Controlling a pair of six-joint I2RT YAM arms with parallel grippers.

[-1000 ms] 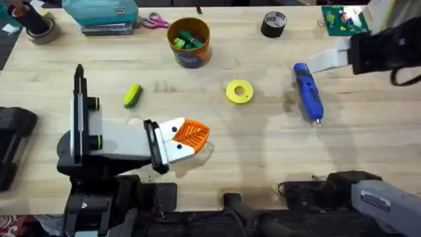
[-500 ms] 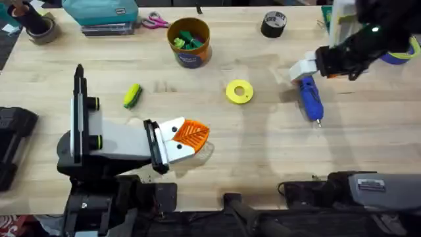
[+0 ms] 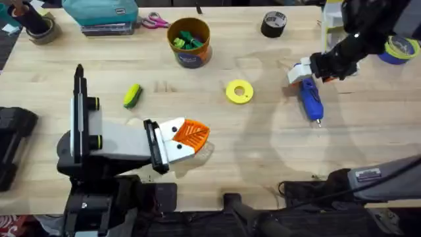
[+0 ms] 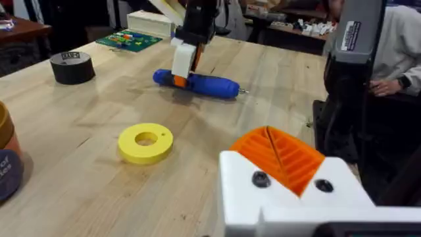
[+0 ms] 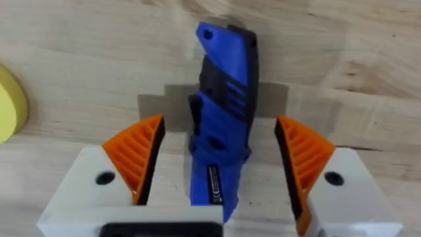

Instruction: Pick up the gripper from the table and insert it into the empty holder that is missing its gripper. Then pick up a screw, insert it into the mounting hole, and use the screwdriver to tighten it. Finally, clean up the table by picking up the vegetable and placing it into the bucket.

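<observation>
The blue screwdriver point(image 3: 309, 95) point(image 4: 197, 83) point(image 5: 220, 131) lies on the table at the right. My right gripper point(image 3: 301, 71) point(image 4: 184, 59) point(image 5: 220, 158) is open and low over its rear end, one orange pad on each side and neither touching it. My left gripper point(image 3: 187, 138) point(image 4: 279, 158) rests near the table's front, shut, its orange ribbed tips pressed together on the white holder point(image 3: 177, 150) point(image 4: 289, 204). The yellow-and-green vegetable point(image 3: 132, 95) lies left of centre. The bucket point(image 3: 191, 58) stands at the back with green pieces inside. No loose screw is in view.
A yellow spool point(image 3: 239, 91) point(image 4: 145, 141) lies mid-table. A black tape roll point(image 3: 273, 24) point(image 4: 72, 67), pink scissors point(image 3: 154, 21), a teal box point(image 3: 99, 13) and a green circuit board point(image 4: 128, 39) line the back edge. Bare wood lies between the spool and the screwdriver.
The right arm has swung in from the far right and come down, so its open gripper now straddles the screwdriver's rear end. The left arm and the other things have not moved.
</observation>
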